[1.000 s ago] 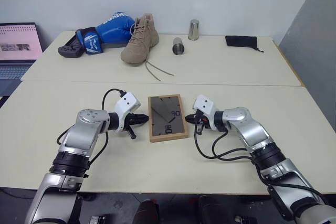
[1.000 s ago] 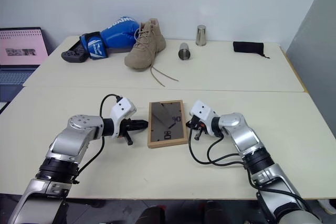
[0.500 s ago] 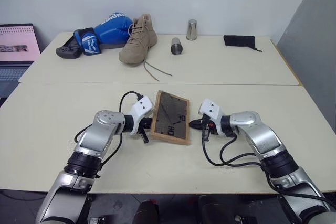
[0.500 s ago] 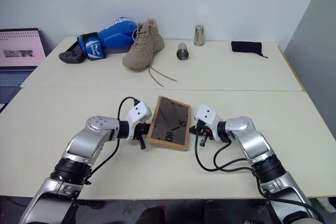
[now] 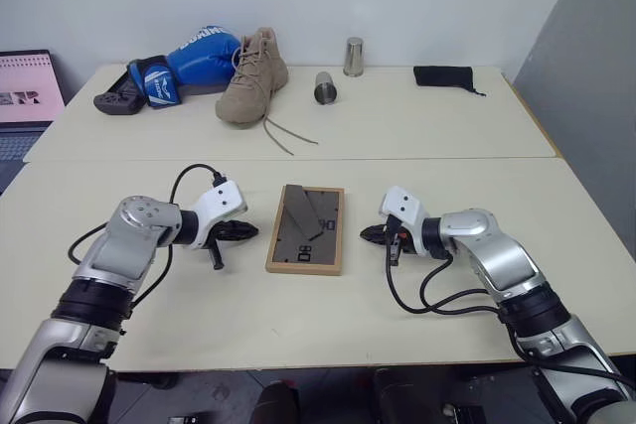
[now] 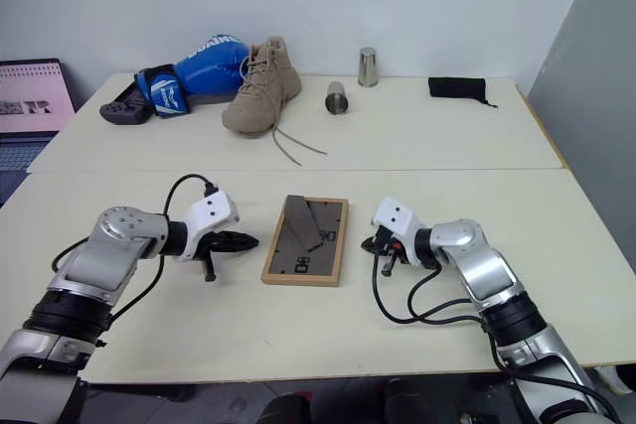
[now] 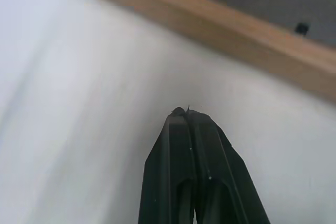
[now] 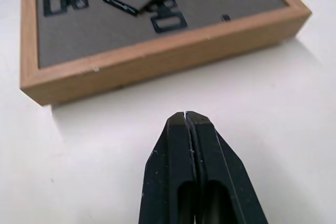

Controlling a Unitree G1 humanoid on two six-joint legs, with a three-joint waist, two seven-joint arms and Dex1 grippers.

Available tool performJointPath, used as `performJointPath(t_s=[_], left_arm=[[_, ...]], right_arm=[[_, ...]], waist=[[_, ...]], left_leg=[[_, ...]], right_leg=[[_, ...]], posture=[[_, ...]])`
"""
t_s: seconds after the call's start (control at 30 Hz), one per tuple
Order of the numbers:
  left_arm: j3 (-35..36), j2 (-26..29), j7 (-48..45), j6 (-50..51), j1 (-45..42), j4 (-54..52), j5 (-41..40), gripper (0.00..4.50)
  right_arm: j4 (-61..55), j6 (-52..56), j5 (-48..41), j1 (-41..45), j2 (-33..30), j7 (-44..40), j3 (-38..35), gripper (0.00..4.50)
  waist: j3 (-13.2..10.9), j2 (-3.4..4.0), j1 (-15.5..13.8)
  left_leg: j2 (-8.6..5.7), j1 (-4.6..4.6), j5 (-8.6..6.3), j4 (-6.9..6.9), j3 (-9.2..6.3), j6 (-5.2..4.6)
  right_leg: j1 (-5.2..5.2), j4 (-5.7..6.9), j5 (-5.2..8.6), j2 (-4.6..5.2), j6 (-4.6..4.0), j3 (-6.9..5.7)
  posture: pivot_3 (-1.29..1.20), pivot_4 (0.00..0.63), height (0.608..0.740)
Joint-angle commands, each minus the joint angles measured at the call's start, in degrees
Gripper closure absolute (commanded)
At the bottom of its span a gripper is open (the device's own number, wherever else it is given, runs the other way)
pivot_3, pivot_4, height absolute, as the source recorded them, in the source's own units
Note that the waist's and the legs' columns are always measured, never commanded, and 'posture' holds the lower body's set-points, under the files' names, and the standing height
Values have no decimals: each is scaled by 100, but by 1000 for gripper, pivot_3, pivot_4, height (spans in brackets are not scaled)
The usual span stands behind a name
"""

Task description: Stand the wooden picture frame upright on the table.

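Frame (image 5: 306,229): face-down mid-table (image 5: 447,146), stand folded, not yet upright. Left gripper (image 5: 245,232) and right gripper (image 5: 370,234): pinched closed, empty, flanking it, apparently for edge levering.

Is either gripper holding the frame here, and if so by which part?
Nothing is held. The left gripper and right gripper are both shut on nothing, one on each side of the frame, clear of it. The frame lies flat, back panel up, on the table.

Bare table (image 5: 427,325) both sides of frame (image 5: 306,229).
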State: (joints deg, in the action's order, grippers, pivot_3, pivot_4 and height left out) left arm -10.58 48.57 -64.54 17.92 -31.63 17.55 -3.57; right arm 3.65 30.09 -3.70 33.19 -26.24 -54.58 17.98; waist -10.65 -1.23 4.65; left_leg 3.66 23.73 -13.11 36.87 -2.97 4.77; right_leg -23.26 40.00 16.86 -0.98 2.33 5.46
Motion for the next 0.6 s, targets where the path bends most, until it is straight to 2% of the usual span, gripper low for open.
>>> performJointPath(t_s=[0.03,0.13,0.33,0.43,0.6], left_arm=[[305,-300,587,25,-424,696,73,4477],[319,-559,687,101,-645,895,22,4477],[6,-580,-320,746,-141,-532,-510,4477],[5,-573,-475,1011,17,-1059,-676,4477],[24,-444,-389,891,70,-963,-460,4477]], right_arm=[[150,-293,18,213,5,33,-94,4471],[361,-410,57,335,99,92,-81,4471],[708,-573,115,543,320,209,-13,4471],[810,-632,122,593,319,196,-47,4471],[955,-748,157,534,136,191,-122,4471]], waist=[[1,2,-5],[1,1,-4],[1,1,-3],[1,1,-5],[1,1,-11]], left_leg=[[-1,0,0,1,0,0],[-2,5,1,6,-1,-1],[-3,10,1,1,-1,0],[-3,13,1,1,-1,1],[-4,12,1,5,0,1]], right_leg=[[0,0,0,0,0,0],[0,1,0,1,1,-3],[0,-2,-1,4,0,-2],[-1,-2,-1,6,0,-4],[0,-2,0,5,1,-2]], posture=[[0,150,740],[0,150,740],[0,150,740],[0,150,740],[0,150,740]])
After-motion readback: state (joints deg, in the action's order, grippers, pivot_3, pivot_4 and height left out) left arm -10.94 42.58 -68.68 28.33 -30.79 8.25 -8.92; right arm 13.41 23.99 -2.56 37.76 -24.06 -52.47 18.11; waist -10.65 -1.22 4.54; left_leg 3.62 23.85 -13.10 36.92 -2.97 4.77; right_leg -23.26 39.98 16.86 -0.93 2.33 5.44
